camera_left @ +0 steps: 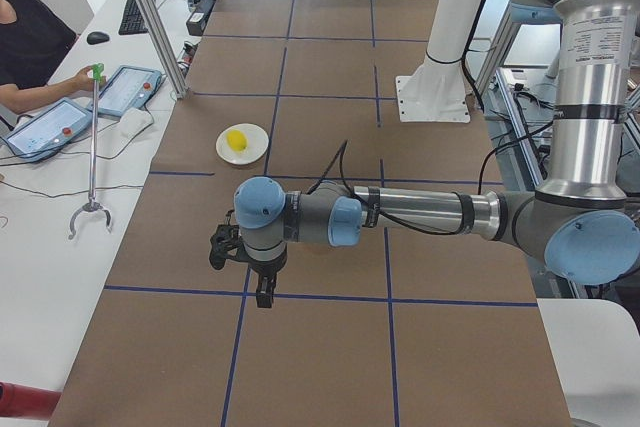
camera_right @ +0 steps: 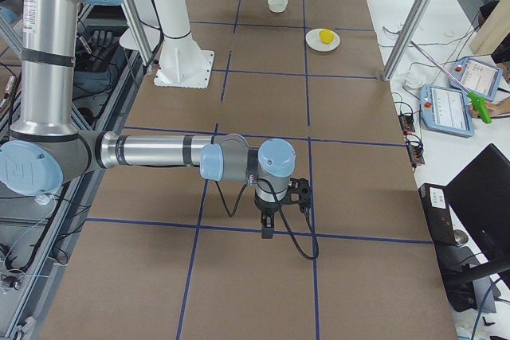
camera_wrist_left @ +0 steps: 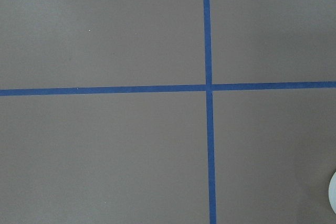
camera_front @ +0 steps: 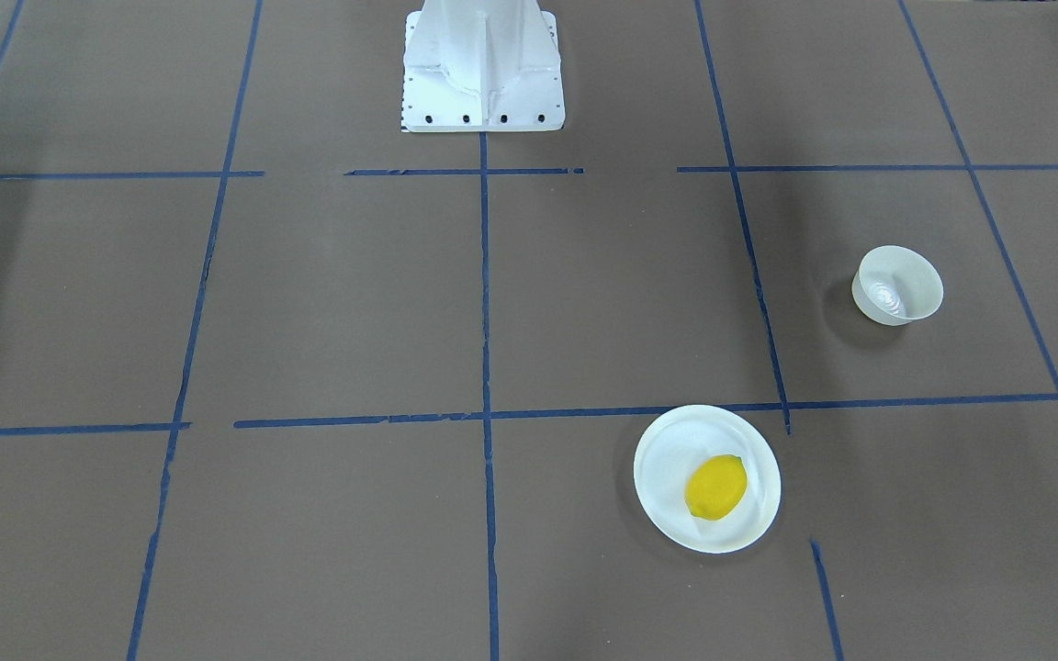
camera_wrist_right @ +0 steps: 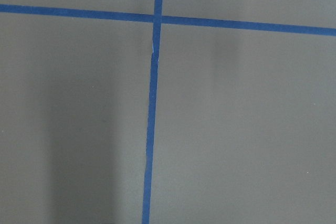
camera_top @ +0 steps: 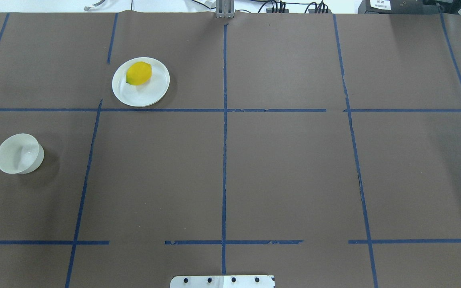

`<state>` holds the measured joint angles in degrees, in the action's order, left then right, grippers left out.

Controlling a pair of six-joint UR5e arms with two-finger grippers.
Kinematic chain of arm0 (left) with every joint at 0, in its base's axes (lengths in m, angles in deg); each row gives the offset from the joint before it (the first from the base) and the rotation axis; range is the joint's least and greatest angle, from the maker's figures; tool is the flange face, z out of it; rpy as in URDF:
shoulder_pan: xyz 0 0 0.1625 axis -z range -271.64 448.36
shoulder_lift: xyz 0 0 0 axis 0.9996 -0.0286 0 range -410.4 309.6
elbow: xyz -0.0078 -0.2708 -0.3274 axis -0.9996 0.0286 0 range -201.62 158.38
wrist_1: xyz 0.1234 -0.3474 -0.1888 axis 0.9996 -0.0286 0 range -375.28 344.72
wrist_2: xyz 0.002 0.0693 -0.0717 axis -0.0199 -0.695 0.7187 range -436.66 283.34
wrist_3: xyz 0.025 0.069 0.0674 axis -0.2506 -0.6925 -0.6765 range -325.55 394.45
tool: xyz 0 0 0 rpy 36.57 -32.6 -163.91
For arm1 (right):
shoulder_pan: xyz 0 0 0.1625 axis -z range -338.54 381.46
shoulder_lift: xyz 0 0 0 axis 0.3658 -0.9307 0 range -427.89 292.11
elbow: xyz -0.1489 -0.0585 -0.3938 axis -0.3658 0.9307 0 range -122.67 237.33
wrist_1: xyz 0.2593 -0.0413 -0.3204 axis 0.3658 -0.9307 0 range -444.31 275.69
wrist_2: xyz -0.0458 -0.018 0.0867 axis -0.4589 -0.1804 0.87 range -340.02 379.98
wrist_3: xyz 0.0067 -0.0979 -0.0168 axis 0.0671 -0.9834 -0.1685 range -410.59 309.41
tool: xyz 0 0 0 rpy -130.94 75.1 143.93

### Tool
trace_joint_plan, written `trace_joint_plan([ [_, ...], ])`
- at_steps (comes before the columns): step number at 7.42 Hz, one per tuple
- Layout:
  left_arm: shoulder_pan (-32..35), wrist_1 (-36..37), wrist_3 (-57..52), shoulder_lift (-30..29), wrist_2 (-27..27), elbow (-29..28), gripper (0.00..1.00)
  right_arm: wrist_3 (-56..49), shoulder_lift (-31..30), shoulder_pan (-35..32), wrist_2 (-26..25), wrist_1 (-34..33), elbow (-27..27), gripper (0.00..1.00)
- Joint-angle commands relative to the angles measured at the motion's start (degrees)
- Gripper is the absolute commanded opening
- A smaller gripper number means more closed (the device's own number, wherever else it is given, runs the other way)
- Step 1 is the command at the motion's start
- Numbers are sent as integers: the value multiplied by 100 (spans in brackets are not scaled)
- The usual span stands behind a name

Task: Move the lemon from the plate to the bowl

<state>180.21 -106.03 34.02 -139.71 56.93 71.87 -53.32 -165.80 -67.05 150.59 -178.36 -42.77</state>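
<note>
Up close, the left gripper (camera_left: 263, 297) and right gripper (camera_right: 267, 232) hung pointing down over the brown surface (camera_top: 294, 180), and whether their jaws were apart or together, I couldn't tell. Further out on the robot's left sat the bowl (camera_top: 19, 154), upright. Beyond it, well apart, the lemon (camera_top: 139, 73) lay on the plate (camera_top: 144, 96), toward its far rim.

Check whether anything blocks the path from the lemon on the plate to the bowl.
Nothing visible does. Between the lemon on the plate and the bowl lies only brown table cover crossed by blue tape.
</note>
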Motion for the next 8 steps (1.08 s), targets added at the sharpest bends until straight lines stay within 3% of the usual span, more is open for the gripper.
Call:
trace_joint_plan([
  [1,0,-4,7,1,-8,2,100,0,0,0,0,0,0,100],
  [4,-35,-3,60,-506,105,299,100,0,0,0,0,0,0,100],
  [5,-131,-30,60,-622,472,336,100,0,0,0,0,0,0,100],
  [7,-797,14,156,-973,563,633,100,0,0,0,0,0,0,100],
  [8,-1383,14,1000,-1305,407,748,100,0,0,0,0,0,0,100],
])
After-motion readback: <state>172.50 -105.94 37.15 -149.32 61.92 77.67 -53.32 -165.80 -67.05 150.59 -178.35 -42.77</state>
